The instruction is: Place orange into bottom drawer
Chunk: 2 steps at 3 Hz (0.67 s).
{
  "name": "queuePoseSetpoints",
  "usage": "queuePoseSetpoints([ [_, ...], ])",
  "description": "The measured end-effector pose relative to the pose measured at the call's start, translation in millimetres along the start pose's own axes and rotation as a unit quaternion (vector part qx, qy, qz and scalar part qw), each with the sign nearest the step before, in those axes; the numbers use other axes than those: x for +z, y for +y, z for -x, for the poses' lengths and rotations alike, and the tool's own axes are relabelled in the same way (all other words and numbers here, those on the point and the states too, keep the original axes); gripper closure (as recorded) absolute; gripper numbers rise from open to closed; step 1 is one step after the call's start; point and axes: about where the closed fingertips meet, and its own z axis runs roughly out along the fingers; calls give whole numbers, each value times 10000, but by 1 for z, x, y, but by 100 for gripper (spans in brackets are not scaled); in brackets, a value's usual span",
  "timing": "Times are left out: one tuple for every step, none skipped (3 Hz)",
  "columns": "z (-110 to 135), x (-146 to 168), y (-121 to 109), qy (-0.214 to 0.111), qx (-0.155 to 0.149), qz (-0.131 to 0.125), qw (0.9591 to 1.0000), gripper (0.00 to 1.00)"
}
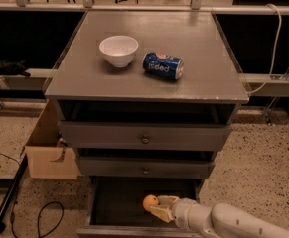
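We see the orange point(150, 202) pinched between the two fingers of the gripper point(157, 207), low over the middle of the bottom drawer point(115, 205), away from its edges. We think we should let go slowly so it does not roll. It is round, with no long side, pointing no way

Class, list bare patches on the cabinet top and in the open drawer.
Bare: cabinet top behind white bowl and soda can; left part of the bottom drawer. Crowded: its middle, where the gripper is beside the orange.
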Motion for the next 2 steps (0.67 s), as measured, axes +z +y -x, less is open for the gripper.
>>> queuePoseSetpoints([
  [-24, 27, -45, 146, 279, -25, 9995, 100],
  [-24, 27, -45, 146, 279, -25, 9995, 100],
])
